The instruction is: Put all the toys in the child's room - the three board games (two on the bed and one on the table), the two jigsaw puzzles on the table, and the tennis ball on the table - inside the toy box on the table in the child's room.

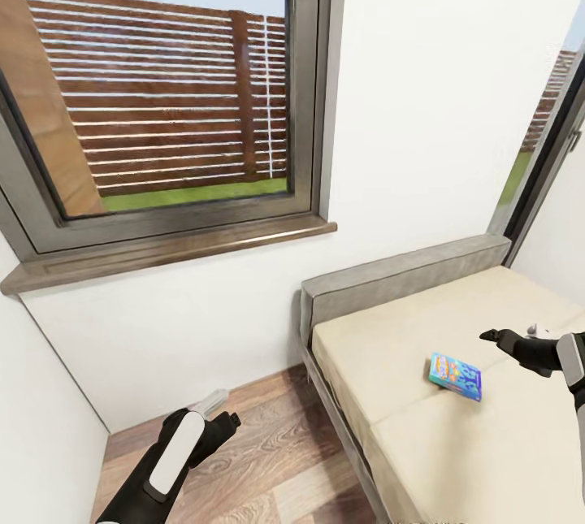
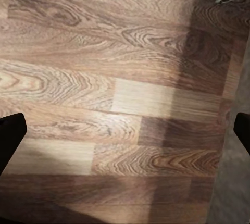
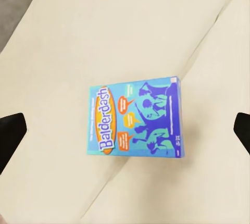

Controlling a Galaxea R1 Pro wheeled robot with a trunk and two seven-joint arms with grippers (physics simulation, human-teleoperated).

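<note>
Wood-plank floor (image 1: pixel 268 435) is lying bare under the left hand (image 1: pixel 218 418), fingers spread apart, nothing held. Right hand (image 1: pixel 497 337) is hovering above the bed (image 1: pixel 390 345), fingers apart and empty; the blue board game (image 1: pixel 456 376) is lying flat just below and beside it, open mattress all round. Window (image 1: pixel 162 85) is sitting behind.

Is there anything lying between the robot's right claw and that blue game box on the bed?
Nothing: just bare cream mattress separates the right gripper from the blue game box, as the head and right wrist views show.
</note>
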